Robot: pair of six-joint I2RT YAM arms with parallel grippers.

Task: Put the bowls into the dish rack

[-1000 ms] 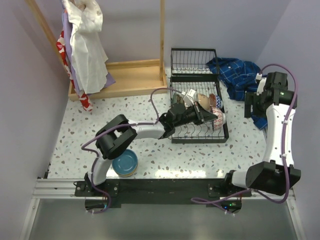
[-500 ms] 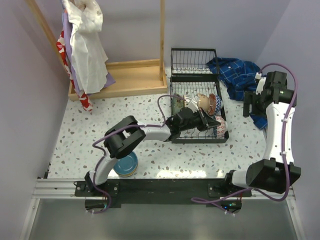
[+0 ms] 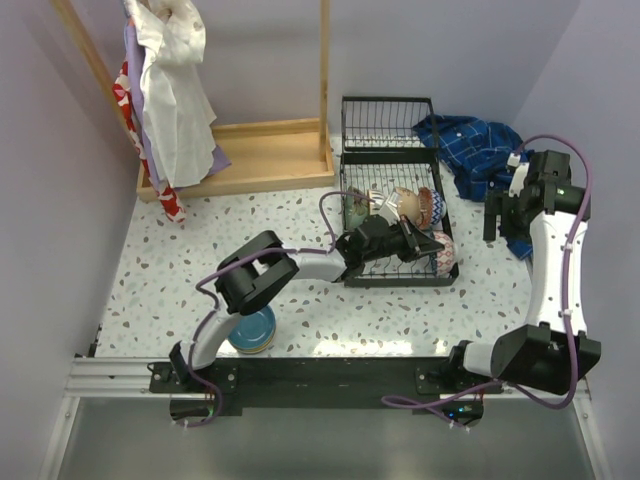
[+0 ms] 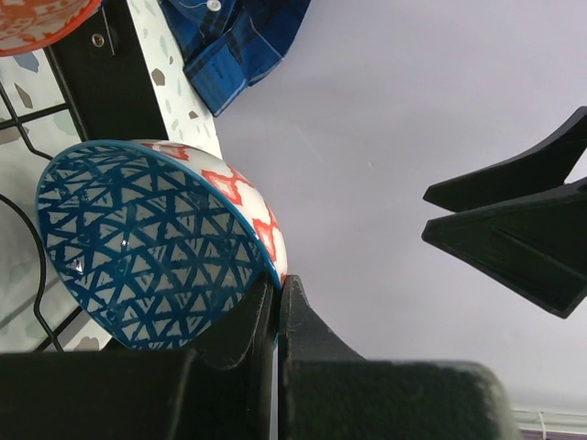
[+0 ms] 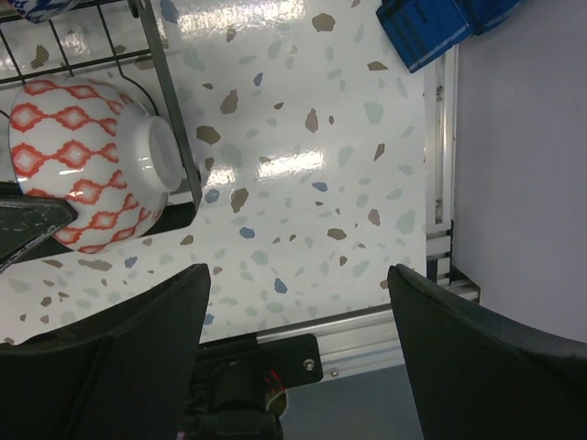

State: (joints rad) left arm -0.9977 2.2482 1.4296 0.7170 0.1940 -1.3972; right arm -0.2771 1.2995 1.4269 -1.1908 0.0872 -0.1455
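A teal bowl (image 3: 250, 328) sits on the table near the left arm's base. The left gripper (image 4: 278, 307) pinches the rim of the red-patterned bowl (image 4: 147, 247), which stands on edge in the dish rack's (image 3: 395, 282) near right corner. I'd seat it between prongs before letting go. The right gripper (image 3: 497, 217) hangs spread and empty.

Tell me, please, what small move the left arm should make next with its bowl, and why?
Probably ease the bowl down a little until the rack takes its weight. The left gripper is shut on its rim, and it stands on edge at the rack's near right corner, beside the side wire; whether it already rests there is unclear.
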